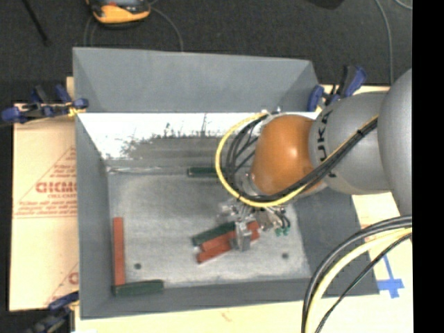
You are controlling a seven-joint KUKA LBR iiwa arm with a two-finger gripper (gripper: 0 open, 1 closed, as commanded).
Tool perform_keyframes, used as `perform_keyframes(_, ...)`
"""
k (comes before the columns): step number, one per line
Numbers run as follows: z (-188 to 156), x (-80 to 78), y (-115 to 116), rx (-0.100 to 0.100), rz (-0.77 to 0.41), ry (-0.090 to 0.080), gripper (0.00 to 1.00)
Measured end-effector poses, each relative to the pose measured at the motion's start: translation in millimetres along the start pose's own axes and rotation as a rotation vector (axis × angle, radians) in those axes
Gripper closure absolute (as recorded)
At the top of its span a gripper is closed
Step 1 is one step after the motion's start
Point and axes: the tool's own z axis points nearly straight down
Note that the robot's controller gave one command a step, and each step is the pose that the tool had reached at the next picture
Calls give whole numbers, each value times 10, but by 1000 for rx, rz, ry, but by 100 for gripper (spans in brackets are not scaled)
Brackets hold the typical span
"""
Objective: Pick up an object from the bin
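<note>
Orange wrist cover [281, 155] looms by red block [214, 250] and green block [208, 236]; grip state unclear.

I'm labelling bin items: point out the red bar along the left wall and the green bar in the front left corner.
Red bar [118, 252]: camera view, middle of its length.
Green bar [139, 288]: camera view, middle of its top face.

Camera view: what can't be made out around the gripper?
All in the camera view:
1. Whether the gripper holds the red block or only sits over it: the orange wrist cover hides the gripper's top.
2. Right ends of the red block and the dark green block beside it: covered by the gripper.
3. Small green thing right of the gripper: too small to identify.
</note>
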Motion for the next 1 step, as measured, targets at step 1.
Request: perform_keyframes(1, -1464, 348, 19, 3, -456, -4, 100)
